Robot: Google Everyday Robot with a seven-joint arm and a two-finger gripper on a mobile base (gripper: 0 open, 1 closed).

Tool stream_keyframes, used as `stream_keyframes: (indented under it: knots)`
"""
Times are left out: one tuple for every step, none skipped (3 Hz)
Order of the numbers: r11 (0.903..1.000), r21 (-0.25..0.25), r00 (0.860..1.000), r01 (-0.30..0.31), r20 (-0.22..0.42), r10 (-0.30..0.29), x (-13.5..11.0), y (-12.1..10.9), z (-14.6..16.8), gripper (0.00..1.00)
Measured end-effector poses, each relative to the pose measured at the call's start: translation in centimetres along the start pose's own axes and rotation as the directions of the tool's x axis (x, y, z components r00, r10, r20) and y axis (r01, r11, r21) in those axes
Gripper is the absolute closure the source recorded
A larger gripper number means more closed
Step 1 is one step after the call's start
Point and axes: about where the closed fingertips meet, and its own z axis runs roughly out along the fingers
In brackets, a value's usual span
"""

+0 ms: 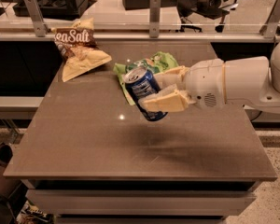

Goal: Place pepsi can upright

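The pepsi can (pixel 143 90) is a small blue can with a silver top. It hangs above the middle of the brown table (pixel 84 143), tilted with its top up and to the left. My gripper (pixel 164 88) reaches in from the right on a white arm. Its cream fingers (pixel 165 101) are shut on the can's right side. The can's shadow lies on the table below it, so it is clear of the surface.
A green snack bag (pixel 159 62) lies just behind the can. A brown-and-cream Sea Salt bag (pixel 78 50) lies at the table's back left. A rail with metal posts (pixel 154 14) runs behind the table.
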Motion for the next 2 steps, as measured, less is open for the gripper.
stream_keyframes:
  knots:
    - [0.9999,0.003,0.999,-0.013,0.030,0.013,0.29,0.36,0.20,1.00]
    - [0.9997,-0.002,0.998,-0.023,0.057,0.023,0.53,0.58,0.83,1.00]
